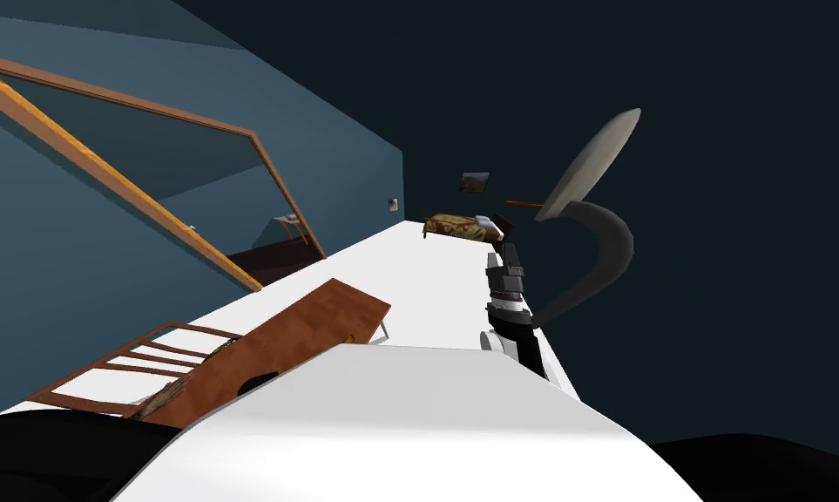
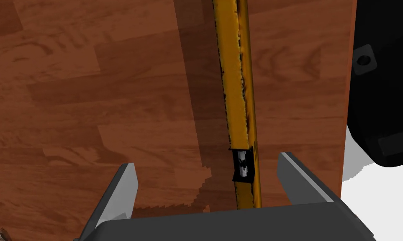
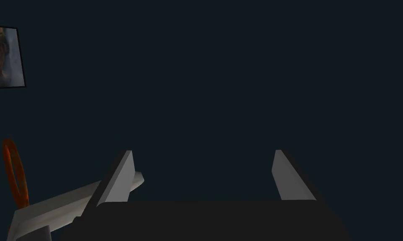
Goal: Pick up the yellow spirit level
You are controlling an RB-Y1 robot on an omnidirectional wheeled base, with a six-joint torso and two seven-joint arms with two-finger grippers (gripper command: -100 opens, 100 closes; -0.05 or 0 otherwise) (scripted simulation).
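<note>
Left gripper (image 2: 205, 161) spread wide, low over brown table (image 2: 91, 104). Yellow level (image 2: 234, 83) flat on it, off-centre between the fingers, touching neither, running off toward 12 o'clock. Right gripper (image 3: 202, 151) wide too, out at 1 o'clock.

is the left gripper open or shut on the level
Open: on the left gripper, fingers stand wide apart, yellow spirit level between them, untouched.

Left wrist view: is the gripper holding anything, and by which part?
Nothing. The left gripper is open, its fingers either side of the yellow spirit level, not touching it.
</note>
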